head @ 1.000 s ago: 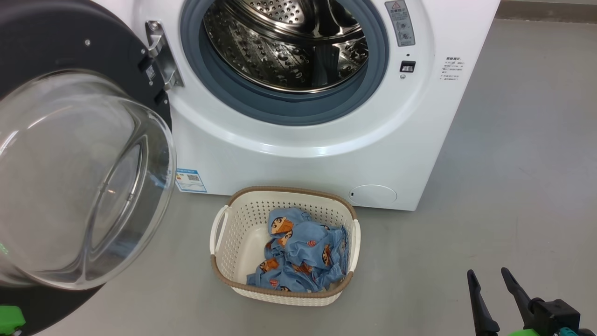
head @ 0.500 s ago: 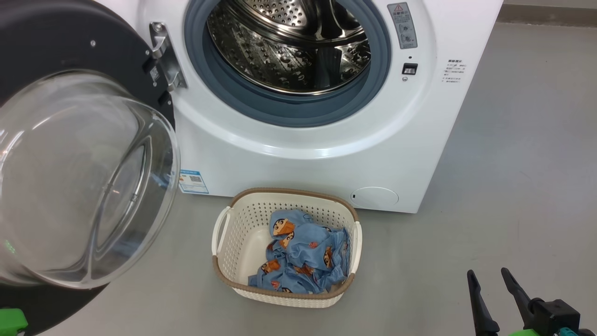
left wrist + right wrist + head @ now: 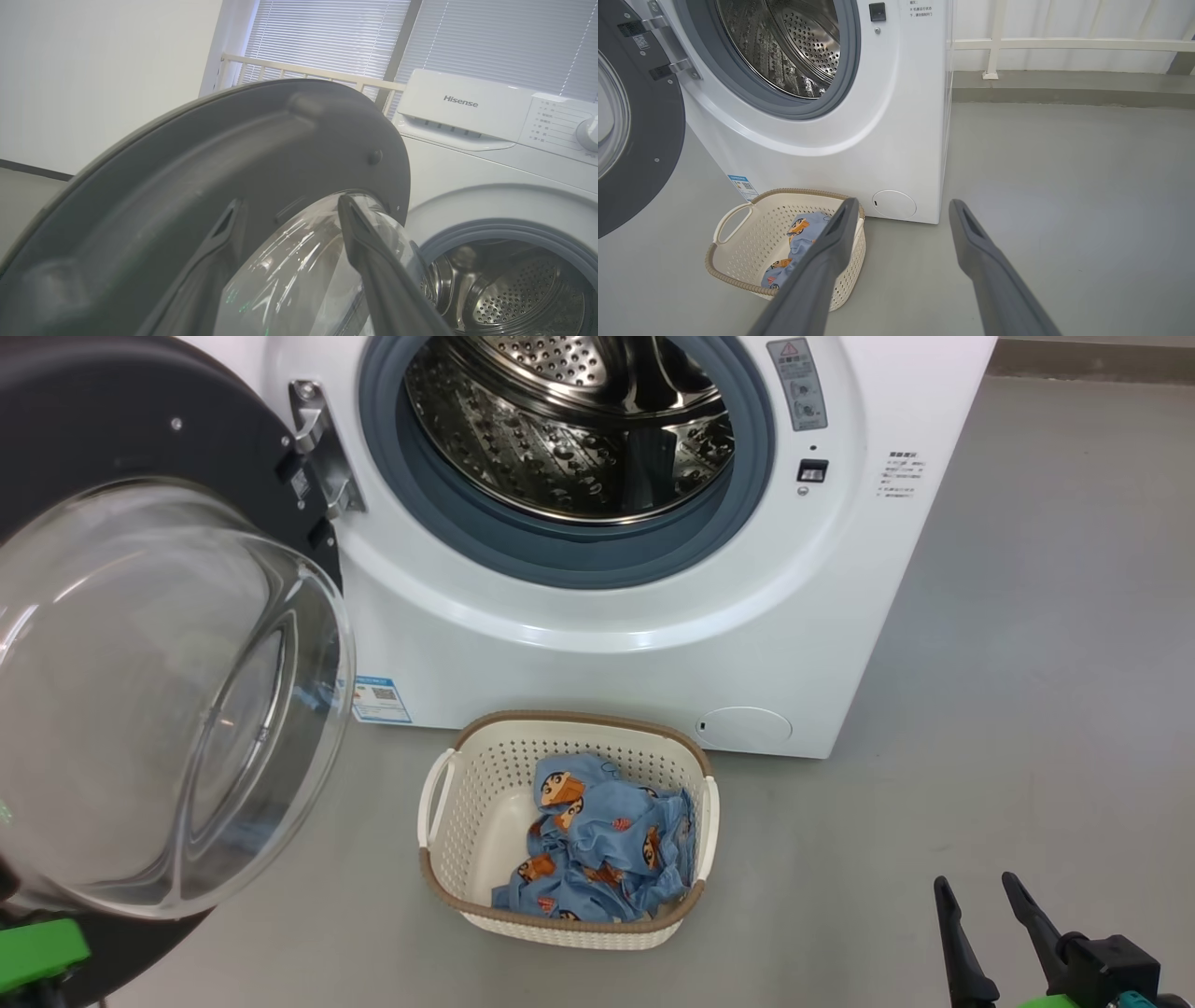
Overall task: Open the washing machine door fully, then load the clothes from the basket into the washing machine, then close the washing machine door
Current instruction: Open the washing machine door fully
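Left gripper [image 3: 290, 203] risen beside washing machine door [image 3: 187, 154], fingers [image 3: 376, 261] spread, right gripper [image 3: 903, 204] likewise spread

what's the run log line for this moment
stage: loading not started | black-rimmed round glass washing machine door: wide open | blue cartoon-print clothes: in cream perforated basket | left gripper: jaws open by door | right gripper: jaws open, empty

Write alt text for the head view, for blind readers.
A white washing machine stands with its glass door swung open at left. A cream basket before it holds blue cartoon-print clothes; the right gripper hovers, jaws apart.
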`<state>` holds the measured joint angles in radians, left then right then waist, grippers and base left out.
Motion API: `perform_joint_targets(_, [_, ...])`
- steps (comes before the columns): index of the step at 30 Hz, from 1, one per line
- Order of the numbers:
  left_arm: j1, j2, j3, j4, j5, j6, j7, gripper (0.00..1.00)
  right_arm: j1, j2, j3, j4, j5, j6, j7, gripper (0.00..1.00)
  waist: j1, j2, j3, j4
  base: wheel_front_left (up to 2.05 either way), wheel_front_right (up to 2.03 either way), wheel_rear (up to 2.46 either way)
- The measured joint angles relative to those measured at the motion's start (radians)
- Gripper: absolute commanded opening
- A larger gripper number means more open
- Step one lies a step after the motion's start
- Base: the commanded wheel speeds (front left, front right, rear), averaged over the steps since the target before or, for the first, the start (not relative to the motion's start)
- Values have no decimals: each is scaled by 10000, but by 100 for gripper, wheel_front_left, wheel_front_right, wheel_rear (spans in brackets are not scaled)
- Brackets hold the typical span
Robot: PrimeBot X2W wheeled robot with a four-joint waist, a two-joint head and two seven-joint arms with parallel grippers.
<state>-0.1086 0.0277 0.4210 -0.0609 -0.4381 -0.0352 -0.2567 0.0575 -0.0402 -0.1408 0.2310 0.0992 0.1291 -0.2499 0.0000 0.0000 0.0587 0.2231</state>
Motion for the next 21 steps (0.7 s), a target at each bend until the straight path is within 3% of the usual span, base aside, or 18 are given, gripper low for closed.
perform_joint_targets(12, [937,-23,-2487,-1593,-159,-153,219,100,-1,-2,46,8,75,0,0,100,0,0,-10,-478,0,0,0])
perform_joint_targets(21, [1585,272,-3459,-1039,40,-577,291,100,-20,0,46,-38,71,0,0,100,1,0,-26,-962,0,0,0])
